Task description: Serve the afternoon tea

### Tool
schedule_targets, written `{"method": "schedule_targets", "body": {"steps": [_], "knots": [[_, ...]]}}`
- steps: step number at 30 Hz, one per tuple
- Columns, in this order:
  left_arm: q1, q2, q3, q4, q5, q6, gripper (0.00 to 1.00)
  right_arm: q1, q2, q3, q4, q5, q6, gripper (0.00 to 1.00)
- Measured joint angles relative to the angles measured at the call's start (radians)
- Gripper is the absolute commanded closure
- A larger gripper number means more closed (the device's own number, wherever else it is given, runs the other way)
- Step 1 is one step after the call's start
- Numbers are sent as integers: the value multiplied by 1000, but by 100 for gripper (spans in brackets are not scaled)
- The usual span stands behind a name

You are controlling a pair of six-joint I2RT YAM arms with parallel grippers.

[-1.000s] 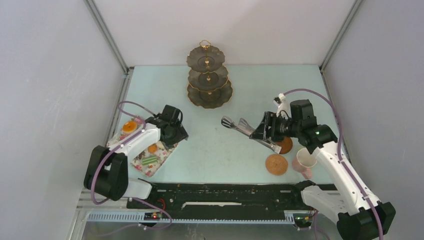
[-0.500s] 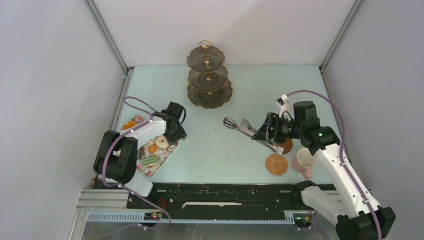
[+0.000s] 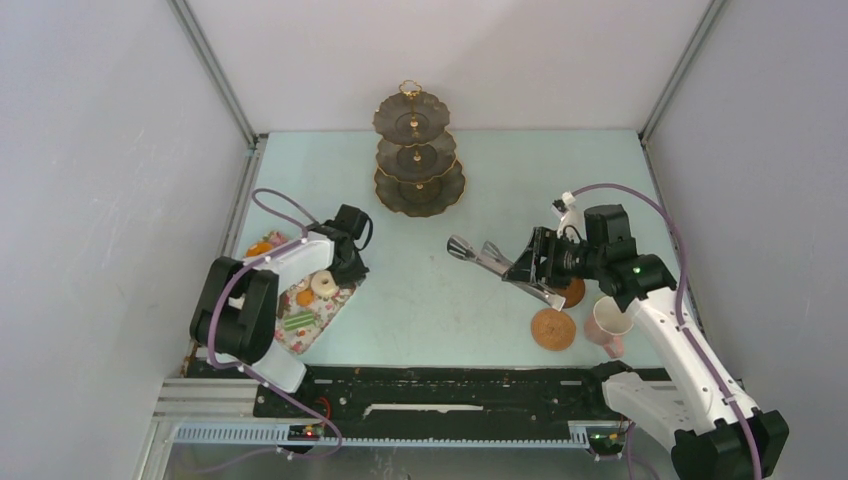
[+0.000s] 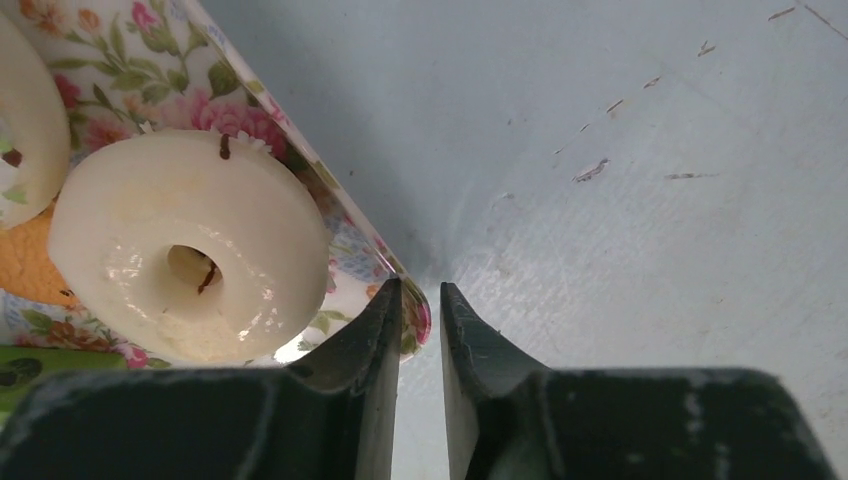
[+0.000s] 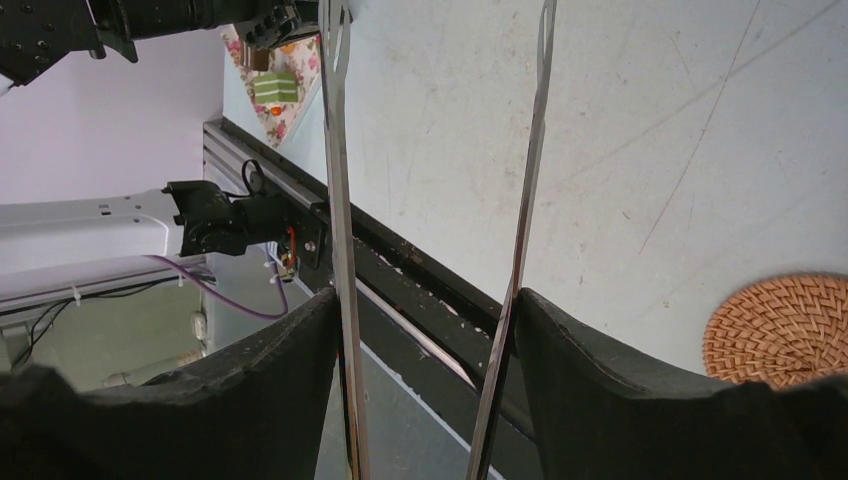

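Observation:
The toy cakes lie on a floral-print tray (image 3: 283, 335) at the left: a white doughnut (image 3: 323, 283), an orange piece (image 3: 305, 297) and a green piece (image 3: 297, 321). My left gripper (image 3: 352, 268) is shut on the tray's right corner. The left wrist view shows that corner (image 4: 412, 322) pinched in my left gripper (image 4: 420, 300), with the white doughnut (image 4: 185, 245) just left of it. My right gripper (image 3: 535, 262) holds the long grey tongs (image 3: 480, 252), whose two blades (image 5: 338, 150) run between its fingers. Two round brown coasters (image 3: 553, 328) (image 3: 572, 291) and a pink cup (image 3: 608, 322) sit by the right arm.
A dark three-tier stand (image 3: 419, 150) with gold rims stands at the back centre of the pale green table (image 3: 430, 290). The black rail (image 3: 450, 390) with the arm bases runs along the near edge. Grey walls close in both sides.
My left gripper has shut on the tray's corner, and the left arm has swung back, uncovering the white doughnut. The right arm with the tongs has barely shifted.

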State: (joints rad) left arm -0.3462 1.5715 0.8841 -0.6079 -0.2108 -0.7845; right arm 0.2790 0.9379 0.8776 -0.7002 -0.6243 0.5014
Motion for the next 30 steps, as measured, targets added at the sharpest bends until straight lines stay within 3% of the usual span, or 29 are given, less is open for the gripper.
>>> {"method": "schedule_targets", "body": {"steps": [10,19,30], "knots": [[-41,31,40,-29,1,35,98,0,17,-6,39,1,16,34],[-146,93,124,-39,24,33,100,-1,28,-6,52,8,22,33],[-209,97,122,-17,61,-3,100,-2,34,-6,52,19,22,33]]}}
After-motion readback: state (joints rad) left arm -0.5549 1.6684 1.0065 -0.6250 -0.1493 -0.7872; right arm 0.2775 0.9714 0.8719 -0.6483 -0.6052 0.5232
